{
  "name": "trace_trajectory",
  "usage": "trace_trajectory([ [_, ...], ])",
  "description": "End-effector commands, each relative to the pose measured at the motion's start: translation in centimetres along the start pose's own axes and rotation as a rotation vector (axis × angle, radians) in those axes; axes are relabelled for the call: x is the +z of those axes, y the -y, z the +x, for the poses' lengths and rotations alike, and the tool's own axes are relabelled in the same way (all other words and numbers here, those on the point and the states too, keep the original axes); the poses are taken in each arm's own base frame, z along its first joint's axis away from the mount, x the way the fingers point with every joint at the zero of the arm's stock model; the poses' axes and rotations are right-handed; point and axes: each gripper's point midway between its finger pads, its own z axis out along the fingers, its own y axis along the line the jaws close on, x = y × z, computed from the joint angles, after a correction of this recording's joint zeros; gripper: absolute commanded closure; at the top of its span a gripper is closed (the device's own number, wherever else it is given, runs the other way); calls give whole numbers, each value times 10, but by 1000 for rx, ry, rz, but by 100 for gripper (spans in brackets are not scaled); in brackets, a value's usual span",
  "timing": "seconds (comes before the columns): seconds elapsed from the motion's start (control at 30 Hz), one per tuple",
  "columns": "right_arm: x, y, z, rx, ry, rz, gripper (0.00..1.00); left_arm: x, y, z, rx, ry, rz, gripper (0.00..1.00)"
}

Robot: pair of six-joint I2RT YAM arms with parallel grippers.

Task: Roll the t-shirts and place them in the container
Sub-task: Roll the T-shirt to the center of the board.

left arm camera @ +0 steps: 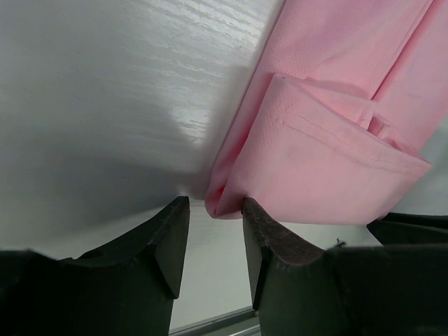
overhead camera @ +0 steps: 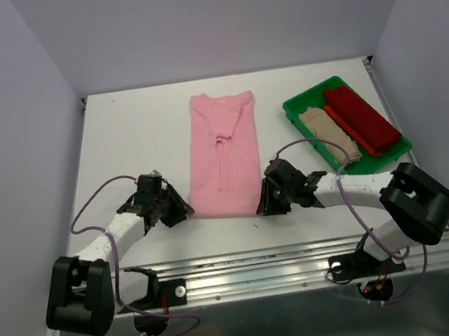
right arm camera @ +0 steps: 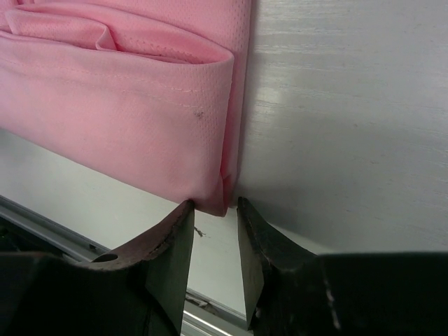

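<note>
Top external view: pink t-shirt (overhead camera: 223, 156), folded lengthwise into a long narrow strip, lying flat at the middle of the white table (overhead camera: 137, 138), collar end far, hem end near. Green tray (overhead camera: 295, 108) at far right, well apart from it, holding a beige t-shirt (overhead camera: 328, 132) and a dark red t-shirt (overhead camera: 360, 120) side by side. Left gripper (overhead camera: 182, 211) low at the strip's near left corner; right gripper (overhead camera: 265, 204) low at its near right corner. Left wrist view: left gripper (left arm camera: 214, 203) with jaws partly apart, bare table (left arm camera: 105, 105) showing in the gap, nothing clasped; the folded corner of the pink t-shirt (left arm camera: 329, 161) lies between the fingertips, at the mouth of the gap. Right wrist view: right gripper (right arm camera: 213, 204) with jaws partly apart, narrower gap, nothing clasped; the corner of the pink t-shirt (right arm camera: 126, 119) lies right at the mouth of the gap, on the table (right arm camera: 350, 126).
</note>
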Motion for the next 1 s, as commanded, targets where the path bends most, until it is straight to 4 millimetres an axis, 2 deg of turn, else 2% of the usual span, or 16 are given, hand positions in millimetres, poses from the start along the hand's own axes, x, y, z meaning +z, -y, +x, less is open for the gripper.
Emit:
trace_trajectory([
  [0.0,4,1,3,10,2,0,63,1,7,2,13,0,42,53],
  [0.13,3,1,3,11,3,-1,65,1,7,4,15,-6,45,57],
  [0.27,4,2,3,8,2,2,72,1,9,5,19,-6,50,68],
  [0.37,5,2,3,8,0,5,78,0,9,5,20,-6,48,70],
  [0.5,4,3,2,8,7,6,88,0,9,7,21,-18,45,69],
  [0.57,3,2,2,10,9,3,90,0,9,10,22,-24,42,59],
  [0.6,3,2,2,10,8,4,92,0,9,10,21,-26,40,50],
  [0.67,3,2,2,8,8,4,95,-1,8,10,20,-23,33,49],
  [0.87,4,2,1,5,9,5,96,0,4,12,8,-21,4,62],
  [0.97,4,2,2,7,7,6,96,1,3,13,8,-25,-1,64],
])
